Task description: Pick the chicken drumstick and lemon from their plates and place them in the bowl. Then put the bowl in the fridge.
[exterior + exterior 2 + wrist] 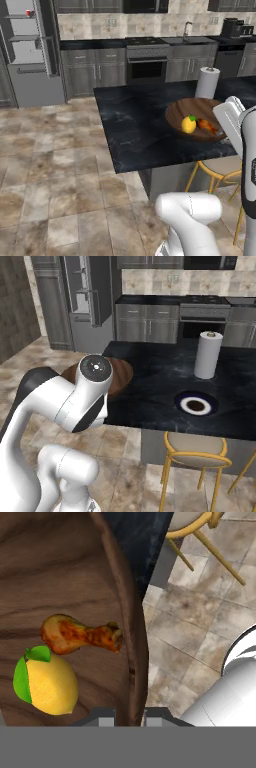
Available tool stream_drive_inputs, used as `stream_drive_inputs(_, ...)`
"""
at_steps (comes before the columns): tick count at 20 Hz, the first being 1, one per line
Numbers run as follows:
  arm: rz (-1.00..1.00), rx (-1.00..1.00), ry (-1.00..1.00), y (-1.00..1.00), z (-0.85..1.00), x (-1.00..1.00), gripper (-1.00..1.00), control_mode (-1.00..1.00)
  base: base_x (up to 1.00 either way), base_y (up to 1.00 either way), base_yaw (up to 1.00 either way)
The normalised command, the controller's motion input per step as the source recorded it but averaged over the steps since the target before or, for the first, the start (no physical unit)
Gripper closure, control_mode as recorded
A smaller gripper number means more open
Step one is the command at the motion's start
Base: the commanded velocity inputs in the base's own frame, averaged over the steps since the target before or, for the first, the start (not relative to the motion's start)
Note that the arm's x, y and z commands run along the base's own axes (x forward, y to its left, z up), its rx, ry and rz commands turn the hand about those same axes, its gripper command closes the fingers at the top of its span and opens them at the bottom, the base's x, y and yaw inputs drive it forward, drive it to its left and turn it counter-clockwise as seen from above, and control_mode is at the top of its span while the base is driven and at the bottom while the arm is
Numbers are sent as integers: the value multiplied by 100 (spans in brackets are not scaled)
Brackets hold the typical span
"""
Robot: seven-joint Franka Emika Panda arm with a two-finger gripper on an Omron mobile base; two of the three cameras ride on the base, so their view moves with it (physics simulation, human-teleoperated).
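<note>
White rounded arm [60, 401], dark joints

Lighting was flat and even in all 3 views, rendered look, no clear light src. Shadows weak: only soft dark patch under the counter [140, 135] edge and faint shade beside the lemon [47, 684] in hand view. No hard glare; slight sheen on the dark counter top and on the drumstick [80, 634]. Pics were low-res, a bit soft/blocky, esp. far cabinets. No edge distortion seen. Fridge [27, 50] interior read bright, pale.

Lemon [188, 124], chicken drumstick [207, 126] in bowl [187, 108] held over counter [135, 125]
</note>
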Motion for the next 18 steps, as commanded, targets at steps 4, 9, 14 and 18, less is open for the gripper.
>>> stream_drive_inputs(4, 0, 0, 0, 0, 0, 0, 100, 100, 2, 94, 0)
stream_drive_inputs(9, 0, 0, 0, 0, 0, 0, 100, 100, 7, 94, 0)
stream_drive_inputs(14, 0, 0, 0, 0, 0, 0, 100, 100, 15, 94, 0)
stream_drive_inputs(18, 0, 0, 0, 0, 0, 0, 100, 100, 30, 94, 0)
